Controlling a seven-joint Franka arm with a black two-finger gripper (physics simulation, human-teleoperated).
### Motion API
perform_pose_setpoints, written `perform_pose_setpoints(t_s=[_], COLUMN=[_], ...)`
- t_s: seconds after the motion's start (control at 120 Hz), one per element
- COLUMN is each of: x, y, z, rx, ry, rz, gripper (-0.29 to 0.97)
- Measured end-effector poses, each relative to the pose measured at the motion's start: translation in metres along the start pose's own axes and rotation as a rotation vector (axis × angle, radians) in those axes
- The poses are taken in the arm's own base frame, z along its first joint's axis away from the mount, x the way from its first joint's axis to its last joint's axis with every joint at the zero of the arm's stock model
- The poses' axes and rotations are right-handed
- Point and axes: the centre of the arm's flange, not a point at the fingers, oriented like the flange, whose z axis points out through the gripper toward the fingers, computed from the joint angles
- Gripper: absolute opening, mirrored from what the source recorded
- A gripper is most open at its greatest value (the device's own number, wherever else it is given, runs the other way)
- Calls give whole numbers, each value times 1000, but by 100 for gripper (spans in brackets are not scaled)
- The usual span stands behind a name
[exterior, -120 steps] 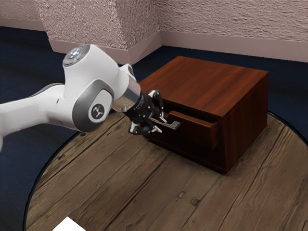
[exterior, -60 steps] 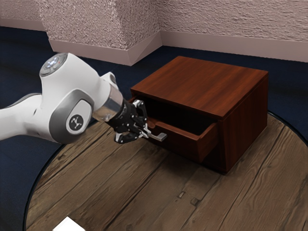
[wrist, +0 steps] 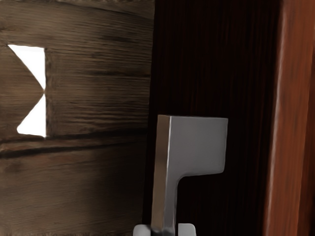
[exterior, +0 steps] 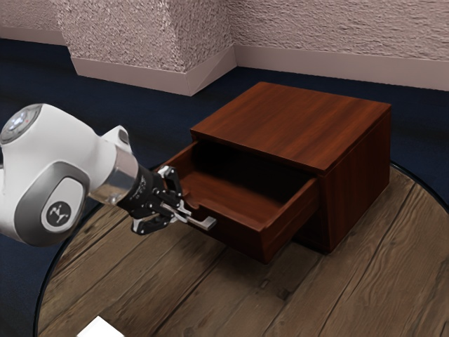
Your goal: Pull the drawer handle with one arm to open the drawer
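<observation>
On the round wooden table (exterior: 210,288), the gripper (exterior: 175,210) clenches the silver handle (exterior: 201,222) of the open drawer (exterior: 242,207); a white piece (exterior: 102,328) lies well apart.

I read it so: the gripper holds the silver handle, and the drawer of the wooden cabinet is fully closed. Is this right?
Not quite: the drawer is open, not closed. In the exterior view it stands well out of the wooden cabinet, its inside showing. The gripper does hold the silver handle.
</observation>
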Motion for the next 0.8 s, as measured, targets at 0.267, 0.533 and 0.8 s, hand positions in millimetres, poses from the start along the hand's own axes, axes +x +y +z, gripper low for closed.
perform_pose_setpoints(t_s=[0.267,0.533,0.8], x=[3,-4,-120], y=[-26,-27,4], z=[-16,-29,-140], rx=[-16,-41,-145], ry=[1,1,42], rz=[-9,23,219], gripper=[-11,12,37])
